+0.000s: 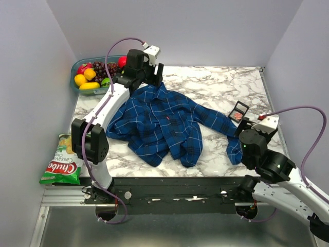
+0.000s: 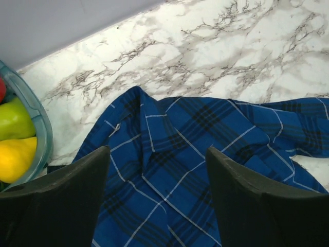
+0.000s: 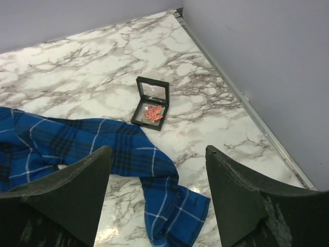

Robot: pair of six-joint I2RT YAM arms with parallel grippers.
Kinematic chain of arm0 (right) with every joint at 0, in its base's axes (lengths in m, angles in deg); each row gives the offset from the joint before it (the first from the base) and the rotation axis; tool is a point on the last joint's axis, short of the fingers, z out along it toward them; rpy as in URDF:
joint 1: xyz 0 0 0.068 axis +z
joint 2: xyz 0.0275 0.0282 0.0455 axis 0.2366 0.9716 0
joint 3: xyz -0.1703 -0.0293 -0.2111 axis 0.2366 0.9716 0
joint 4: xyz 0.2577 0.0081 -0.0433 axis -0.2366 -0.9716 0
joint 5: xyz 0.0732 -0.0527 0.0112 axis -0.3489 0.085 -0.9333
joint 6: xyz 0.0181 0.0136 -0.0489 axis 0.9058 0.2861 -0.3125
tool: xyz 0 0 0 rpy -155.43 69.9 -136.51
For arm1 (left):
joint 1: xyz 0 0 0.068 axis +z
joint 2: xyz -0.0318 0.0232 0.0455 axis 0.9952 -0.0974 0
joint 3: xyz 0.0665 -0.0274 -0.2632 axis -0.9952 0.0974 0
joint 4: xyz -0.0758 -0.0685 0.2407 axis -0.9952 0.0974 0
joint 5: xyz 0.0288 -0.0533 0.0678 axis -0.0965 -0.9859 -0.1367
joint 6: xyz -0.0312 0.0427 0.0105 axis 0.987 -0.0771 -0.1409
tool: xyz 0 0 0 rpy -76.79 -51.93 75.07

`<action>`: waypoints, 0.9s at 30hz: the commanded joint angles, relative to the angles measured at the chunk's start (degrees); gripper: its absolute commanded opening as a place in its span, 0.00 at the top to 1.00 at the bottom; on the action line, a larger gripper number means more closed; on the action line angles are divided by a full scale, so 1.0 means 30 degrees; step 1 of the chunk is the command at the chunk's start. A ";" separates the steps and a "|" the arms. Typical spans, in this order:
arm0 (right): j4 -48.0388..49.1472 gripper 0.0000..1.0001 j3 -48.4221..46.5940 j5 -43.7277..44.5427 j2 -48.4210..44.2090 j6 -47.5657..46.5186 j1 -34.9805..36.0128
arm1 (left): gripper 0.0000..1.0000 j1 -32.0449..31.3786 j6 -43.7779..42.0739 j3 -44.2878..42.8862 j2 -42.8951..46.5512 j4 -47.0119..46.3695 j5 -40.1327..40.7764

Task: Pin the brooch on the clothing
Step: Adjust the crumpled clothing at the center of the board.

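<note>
step: brooch (image 3: 152, 112) pick-up not begun | left tool (image 2: 157, 152): spread, empty, over clothing (image 1: 154, 123) at its 12 o'clock edge | right tool (image 3: 158, 150): spread, empty, above sleeve | brooch: in open case (image 3: 154, 92), 3 o'clock of clothing | next: right tool likely reaches case, fine pinch needed

brooch (image 3: 152, 112) detail too small to tell, fruit tub (image 2: 45, 128) cut off at left edge

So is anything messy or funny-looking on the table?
Yes. The shirt lies rumpled in a heap, not flat, one sleeve trailing toward the open black case. The brooch sits in that case. A chip bag lies on the table on the left.
</note>
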 commanded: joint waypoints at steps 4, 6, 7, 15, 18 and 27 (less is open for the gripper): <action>0.1304 0.19 -0.1191 -0.4326 0.2210 -0.0467 -0.1288 | 0.12 -0.1787 0.1356 0.1566 0.3276 -0.0100 0.4154; 0.1601 0.19 -0.1572 -0.6487 0.3821 -0.0589 -0.2257 | 0.12 -0.2021 0.2990 0.2937 0.4269 -0.0598 0.2347; 0.2066 0.19 -0.1806 -0.7313 0.4435 -0.0851 -0.3480 | 0.12 -0.2139 0.3552 0.3411 0.4594 -0.0744 0.1757; 0.3097 0.18 -0.3594 -1.3788 0.9242 -0.0416 -0.8761 | 0.12 -0.5506 0.4174 0.6519 0.5449 0.0863 0.0871; 0.3242 0.16 -0.3625 -1.5256 1.0415 0.0405 -1.0666 | 0.11 -0.6971 0.3705 0.6521 0.4748 0.1567 0.1427; 0.3798 0.06 -0.3420 -1.5934 1.3489 0.1461 -1.3130 | 0.06 -0.9405 0.2825 0.6286 0.1876 0.1950 0.1634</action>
